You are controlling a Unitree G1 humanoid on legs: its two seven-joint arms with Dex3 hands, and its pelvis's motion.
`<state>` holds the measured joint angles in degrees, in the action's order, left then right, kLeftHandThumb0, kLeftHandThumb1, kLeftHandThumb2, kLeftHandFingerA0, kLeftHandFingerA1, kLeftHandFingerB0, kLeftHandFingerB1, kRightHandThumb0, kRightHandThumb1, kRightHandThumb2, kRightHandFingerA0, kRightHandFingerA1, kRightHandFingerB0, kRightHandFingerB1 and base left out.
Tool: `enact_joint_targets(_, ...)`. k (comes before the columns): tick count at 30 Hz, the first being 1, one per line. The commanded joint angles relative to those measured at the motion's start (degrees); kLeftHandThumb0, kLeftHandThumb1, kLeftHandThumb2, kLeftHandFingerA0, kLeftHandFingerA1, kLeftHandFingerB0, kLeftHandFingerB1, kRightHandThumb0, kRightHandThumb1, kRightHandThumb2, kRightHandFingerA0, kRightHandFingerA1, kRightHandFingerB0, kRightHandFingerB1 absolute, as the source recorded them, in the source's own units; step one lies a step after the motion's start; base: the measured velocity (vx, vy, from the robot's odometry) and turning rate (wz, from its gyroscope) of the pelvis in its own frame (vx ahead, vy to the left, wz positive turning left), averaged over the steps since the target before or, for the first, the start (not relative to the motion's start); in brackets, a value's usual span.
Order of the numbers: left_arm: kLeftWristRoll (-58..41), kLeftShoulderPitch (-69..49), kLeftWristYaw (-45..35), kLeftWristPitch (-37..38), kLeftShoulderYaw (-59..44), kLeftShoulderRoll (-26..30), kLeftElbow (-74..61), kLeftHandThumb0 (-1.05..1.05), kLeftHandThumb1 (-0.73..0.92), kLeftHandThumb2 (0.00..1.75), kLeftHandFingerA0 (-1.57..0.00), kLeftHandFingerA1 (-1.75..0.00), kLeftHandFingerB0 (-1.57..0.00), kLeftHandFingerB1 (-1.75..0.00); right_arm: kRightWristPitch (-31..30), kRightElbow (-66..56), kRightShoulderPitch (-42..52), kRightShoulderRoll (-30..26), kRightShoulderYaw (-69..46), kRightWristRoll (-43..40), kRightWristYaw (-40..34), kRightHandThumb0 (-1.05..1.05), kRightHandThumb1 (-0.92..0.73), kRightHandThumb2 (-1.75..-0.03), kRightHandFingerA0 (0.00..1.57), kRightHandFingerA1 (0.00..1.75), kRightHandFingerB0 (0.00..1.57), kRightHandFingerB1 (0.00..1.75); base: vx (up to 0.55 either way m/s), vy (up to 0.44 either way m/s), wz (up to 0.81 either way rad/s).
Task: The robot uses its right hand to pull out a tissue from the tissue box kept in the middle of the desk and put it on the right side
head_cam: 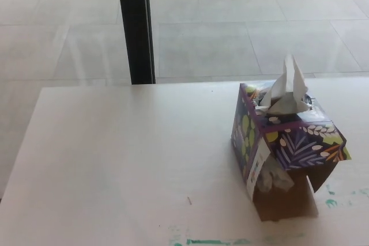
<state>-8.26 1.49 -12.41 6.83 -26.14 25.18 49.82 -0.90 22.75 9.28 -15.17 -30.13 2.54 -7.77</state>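
Observation:
A purple tissue box (pixel 286 142) with a leaf and flower pattern stands on the white desk (pixel 127 154), right of the middle. A white tissue (pixel 288 87) sticks up out of its top opening. The box's near end is torn open, and more white tissue (pixel 273 178) shows inside the brown cardboard. Neither of my hands shows in the head view.
A black vertical post (pixel 136 24) rises behind the desk's far edge, with pale tiled floor (pixel 242 33) beyond. Green marks (pixel 213 241) run along the desk's near edge, and a few more lie right of the box.

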Motion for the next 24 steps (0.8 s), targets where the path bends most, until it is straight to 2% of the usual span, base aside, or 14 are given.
enact_joint_targets(1, -2.84, -0.81, -2.03, 1.69, -1.32, 0.39, 0.58, -1.05, 0.91, 0.72, -0.63, -0.52, -0.45, -0.58, -5.44, -3.63, 1.24, -1.98, -3.15, -3.03, -1.15, -0.71, -0.64, -0.58, 1.04, 1.1, 0.39, 0.97, 0.0, 0.0, 0.0)
enact_joint_targets(3, -3.2, -0.39, -2.3, 1.71, -1.82, 1.06, 2.04, -1.05, 0.9, 0.71, -0.65, -0.52, -0.47, -0.57, -20.79, -13.27, -0.52, -4.92, -7.27, -8.13, 1.4, -0.73, -0.68, -0.61, 0.95, 1.18, 0.25, 0.96, 0.0, 0.0, 0.0)
enact_joint_targets(6, -3.68, -1.49, -2.59, 1.73, -2.09, 0.75, 1.14, -1.05, 0.9, 0.72, -0.64, -0.55, -0.47, -0.59, -20.99, -13.89, -8.66, -8.54, -14.17, -12.92, -2.42, -0.7, -0.65, -0.6, 1.01, 1.36, 0.29, 0.94, 0.0, 0.0, 0.0)
enact_joint_targets(9, -4.04, -2.14, -2.89, 1.51, -2.25, 0.64, 0.39, -1.05, 0.89, 0.74, -0.64, -0.55, -0.46, -0.59, -23.62, -13.03, -19.5, -16.81, -13.94, -10.31, -2.74, -0.8, -0.69, -0.61, 0.82, 1.17, 0.3, 0.88, 0.0, 0.0, 0.0)
enact_joint_targets(10, -4.08, -2.41, -2.92, 1.49, -2.32, 0.74, 0.28, -1.05, 0.89, 0.74, -0.63, -0.55, -0.46, -0.59, -24.33, -13.97, -22.83, -18.09, -13.53, -10.96, -2.07, -0.88, -0.53, -1.0, 0.94, 1.11, 0.36, 0.81, 0.0, 0.0, 0.0)
enact_joint_targets(12, -3.91, -2.5, -2.49, 1.54, -2.23, 0.69, 0.07, -1.05, 0.89, 0.74, -0.65, -0.55, -0.46, -0.59, -25.15, -14.23, -26.23, -20.52, -11.55, -8.65, -1.4, -0.9, -0.53, -1.02, 1.04, 1.15, 0.44, 0.85, 0.0, 0.0, 0.0)
enact_joint_targets(13, -3.48, -2.62, -2.46, 1.49, -1.82, 0.79, -0.15, -1.05, 0.9, 0.74, -0.64, -0.56, -0.46, -0.6, -24.76, -14.4, -28.55, -20.92, -11.51, -9.71, -1.01, -0.87, -0.64, -0.6, 0.86, 1.1, 0.38, 0.9, 0.0, 0.0, 0.0)
enact_joint_targets(16, -3.12, -3.03, -2.2, 2.32, -1.56, 0.57, 0.14, -1.05, 0.91, 0.74, -0.65, -0.55, -0.46, -0.59, -30.75, -17.91, -37.06, -22.9, -8.19, -8.81, -1.37, -0.89, -0.6, -0.62, 0.95, 1.13, 0.35, 0.89, 0.0, 0.0, 0.0)
enact_joint_targets(17, -3.45, -2.86, -2.3, 1.3, -1.79, 0.7, 0.5, -1.05, 0.9, 0.74, -0.66, -0.55, -0.46, -0.58, -34.76, -17.22, -47.95, -24.01, -2.17, -5.23, -2.81, -0.69, -0.66, -0.6, 0.66, 0.99, 0.35, 0.69, 0.0, 0.0, 0.0)
enact_joint_targets(18, -3.49, -2.85, -2.31, 1.18, -1.81, 0.72, 0.54, -1.05, 0.9, 0.74, -0.66, -0.55, -0.46, -0.58, -35.41, -17.12, -49.32, -24.12, -1.51, -4.71, -2.93, -0.69, -0.66, -0.6, 0.66, 0.99, 0.35, 0.69, 0.0, 0.0, 0.0)
enact_joint_targets(19, -3.53, -2.87, -2.26, 1.35, -1.86, 0.64, 0.72, -1.05, 0.91, 0.74, -0.65, -0.55, -0.45, -0.58, -34.83, -15.17, -51.89, -24.37, -0.16, -4.32, -1.94, -0.53, -0.56, -0.92, 0.53, 0.75, 0.27, 0.55, 0.0, 0.0, 0.0)
enact_joint_targets(21, -3.59, -2.91, -2.19, 1.6, -1.95, 0.53, 1.01, -1.05, 0.91, 0.74, -0.65, -0.55, -0.45, -0.58, -33.98, -12.2, -55.75, -24.76, 1.9, -3.77, -0.5, -0.53, -0.56, -0.92, 0.53, 0.75, 0.27, 0.55, 0.0, 0.0, 0.0)
enact_joint_targets(22, -3.53, -2.6, -1.57, 0.57, -1.98, 0.66, 1.32, -1.05, 0.9, 0.74, -0.66, -0.56, -0.45, -0.6, -31.24, -9.1, -58.48, -25.05, 5.33, -1.83, 1.92, -0.42, -0.74, -0.61, 0.5, 0.63, 0.28, 0.39, 0.0, 0.0, 0.0)
enact_joint_targets(24, -3.28, -2.27, -0.69, -0.65, -1.87, 0.71, 2.01, -1.05, 0.9, 0.75, -0.64, -0.59, -0.43, -0.64, -27.37, -7.33, -60.46, -24.27, 7.97, -1.12, 4.38, -0.51, -0.58, -0.86, 0.48, 0.67, 0.22, 0.49, 0.0, 0.0, 0.0)
